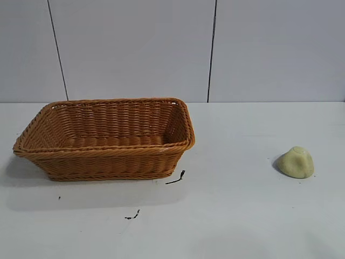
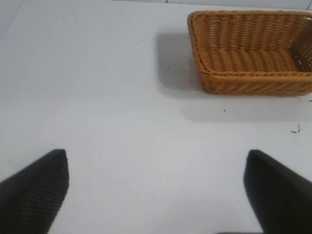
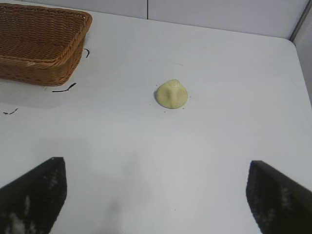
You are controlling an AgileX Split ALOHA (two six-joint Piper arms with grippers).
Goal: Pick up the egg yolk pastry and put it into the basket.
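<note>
Your egg yolk pastry point(image 1: 295, 162) sits on the white counter point(image 1: 242, 216) at the right edge of the exterior frame, well apart from the basket point(image 1: 105, 152), which fills the left-centre. Nothing shows inside the basket, and nothing touches the pastry

Neither arm shows in the exterior view. In the left wrist view your left pincer point(image 2: 156, 195) has its fingers point(image 2: 36, 187) spread wide at the two lower corners, nothing between them but bare counter, with the basket point(image 2: 253, 83) at upper right. In the right wrist view your right pincer point(image 3: 156, 195) is likewise wide apart and holding nothing, the pastry point(image 3: 171, 94) near frame centre beyond it, the basket point(image 3: 44, 68) in the upper left corner

Small black scraps point(image 1: 176, 178) lie on the counter just beside the basket's near right corner
</note>
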